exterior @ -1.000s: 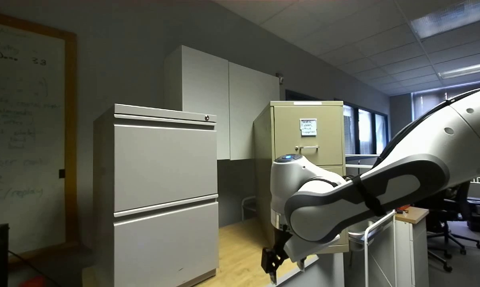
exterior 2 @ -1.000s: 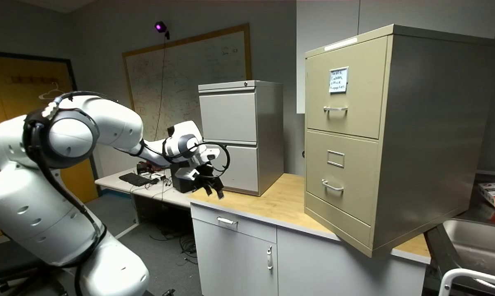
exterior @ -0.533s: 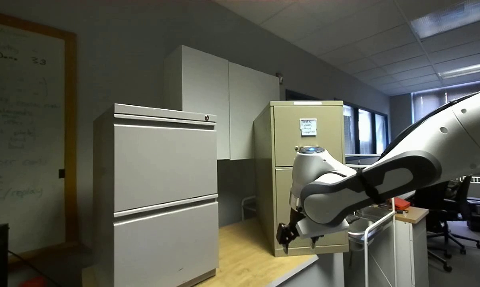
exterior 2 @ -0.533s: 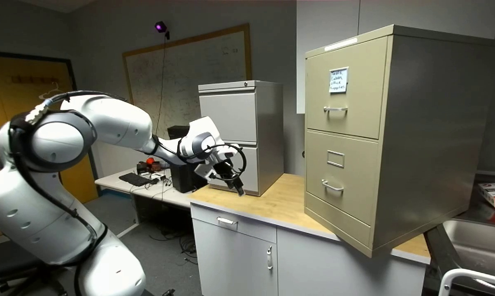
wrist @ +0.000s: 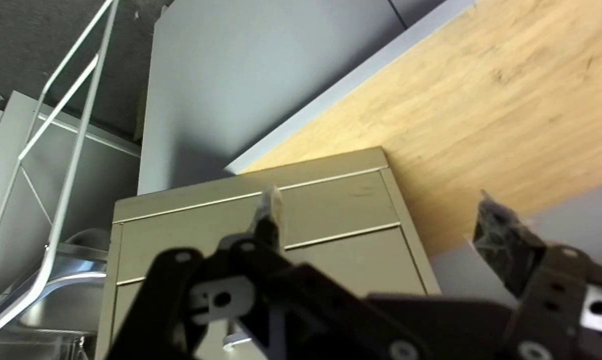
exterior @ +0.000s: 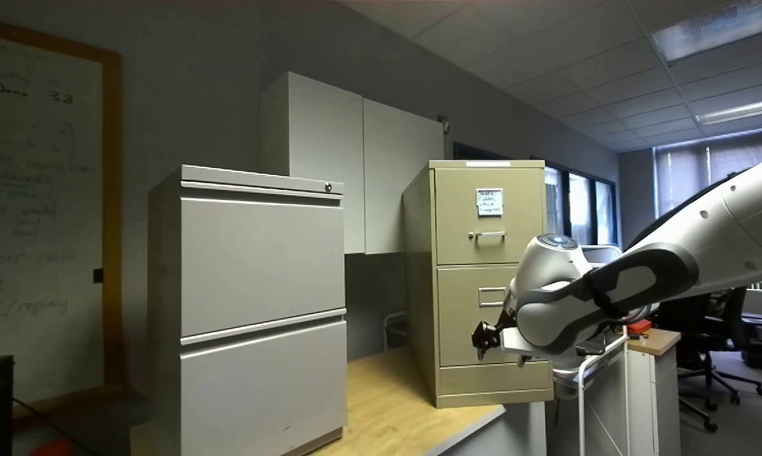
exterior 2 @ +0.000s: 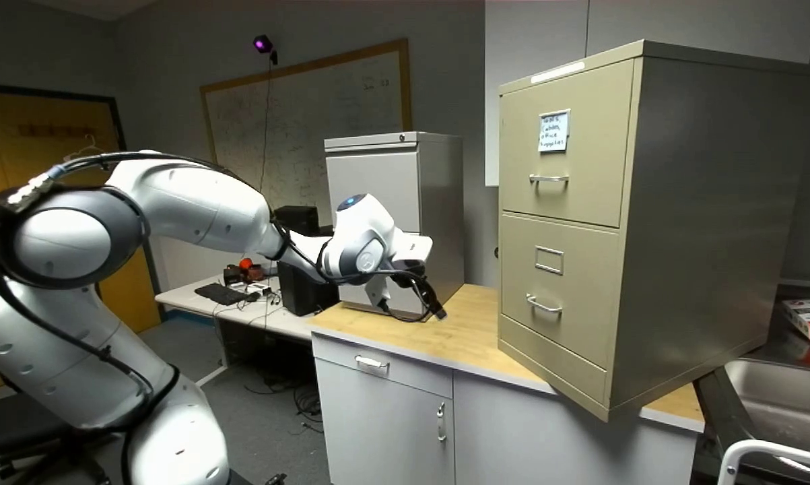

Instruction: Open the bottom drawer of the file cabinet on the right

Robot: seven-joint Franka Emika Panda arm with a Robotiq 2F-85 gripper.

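Note:
The tall beige file cabinet (exterior: 419,278) stands on the counter in both exterior views (exterior 2: 707,236). Its upper drawer front bears a paper label. Its bottom drawer (exterior: 463,316) is shut; its plain front, with an empty label frame and a small silver handle (exterior 2: 543,304), shows in an exterior view (exterior 2: 586,289). My gripper (exterior: 501,359) is open and empty, apart from the cabinet; in an exterior view it is left of the drawer (exterior 2: 438,311). In the wrist view the open fingers (wrist: 378,195) span the cabinet's edge; the handle (wrist: 236,343) is mostly hidden behind the left finger.
A wider light-grey cabinet (exterior: 260,266) stands left of the beige one on the wooden counter (exterior 2: 458,330). A sink (exterior 2: 788,397) and a white metal rail (exterior: 582,405) are on the beige cabinet's right. White wall cupboards (exterior: 400,171) hang behind.
My arm has moved toward the beige cabinet, rightward in both exterior views. The gripper has risen and tilted to point more forward in an exterior view. The drawer has not moved.

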